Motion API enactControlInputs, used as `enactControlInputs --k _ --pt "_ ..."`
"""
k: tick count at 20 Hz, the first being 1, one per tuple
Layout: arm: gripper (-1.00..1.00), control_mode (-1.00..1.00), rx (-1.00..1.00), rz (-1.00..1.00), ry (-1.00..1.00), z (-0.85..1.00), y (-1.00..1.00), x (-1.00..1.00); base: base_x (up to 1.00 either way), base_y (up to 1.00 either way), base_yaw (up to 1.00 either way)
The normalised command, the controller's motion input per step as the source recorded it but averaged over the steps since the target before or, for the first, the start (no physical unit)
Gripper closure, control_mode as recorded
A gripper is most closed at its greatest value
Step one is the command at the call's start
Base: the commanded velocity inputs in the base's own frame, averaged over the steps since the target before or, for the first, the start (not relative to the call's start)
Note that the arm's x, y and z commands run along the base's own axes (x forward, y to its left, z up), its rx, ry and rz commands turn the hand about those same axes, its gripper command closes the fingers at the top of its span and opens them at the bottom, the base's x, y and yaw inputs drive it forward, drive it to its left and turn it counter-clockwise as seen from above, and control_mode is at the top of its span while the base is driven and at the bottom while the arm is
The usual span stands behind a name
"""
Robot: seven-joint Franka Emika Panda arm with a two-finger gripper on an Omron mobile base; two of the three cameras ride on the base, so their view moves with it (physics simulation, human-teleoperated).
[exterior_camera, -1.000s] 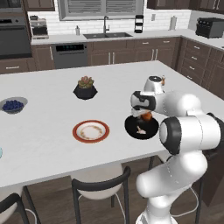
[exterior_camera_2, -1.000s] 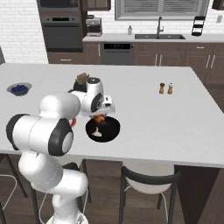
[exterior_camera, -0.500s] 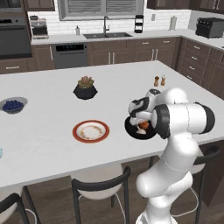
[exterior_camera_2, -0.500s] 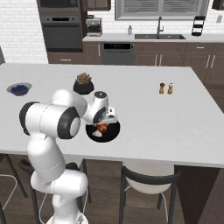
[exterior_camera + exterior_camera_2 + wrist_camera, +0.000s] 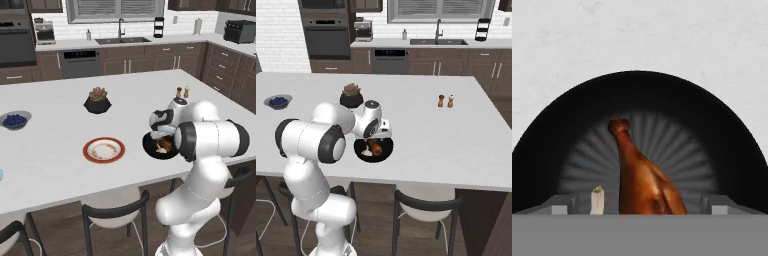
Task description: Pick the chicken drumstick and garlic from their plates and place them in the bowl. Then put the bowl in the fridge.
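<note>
The white island counter (image 5: pixel 50 150) is carrying every item inspected. The arm is bending low over its near edge, with the gripper (image 5: pixel 640 206) hanging directly above the black bowl (image 5: pixel 557 130), fingers (image 5: pixel 561 205) standing wide apart and clasping nothing. The bowl is sitting near the counter's front edge. To its left, well apart, the orange-rimmed plate (image 5: pixel 104 150) is lying bare. The chicken drumstick (image 5: pixel 643 175) is resting inside the bowl, bone end pointing away from the camera. The garlic (image 5: pixel 597 200) is lying just beside its meaty end, also in the bowl.
</note>
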Motion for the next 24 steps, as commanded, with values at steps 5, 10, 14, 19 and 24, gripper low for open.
enactControlInputs --k 5,10,14,19,24 --pt "-1.00 -1.00 0.05 -0.21 0.06 0.96 -0.38 -0.52 0.00 0.00 0.00" --pt "-1.00 -1.00 0.04 -0.38 0.44 0.27 -0.71 -0.24 0.00 0.00 0.00" --pt "-1.00 -1.00 0.00 -0.19 0.26 -0.79 -0.53 0.00 0.00 0.00 0.00" --pt "-1.00 -1.00 0.00 -0.05 -0.03 -0.74 -0.05 0.00 0.00 0.00 0.00" --pt "-1.00 -1.00 0.00 -0.07 -0.06 -0.44 0.17 0.03 0.00 0.00 0.00"
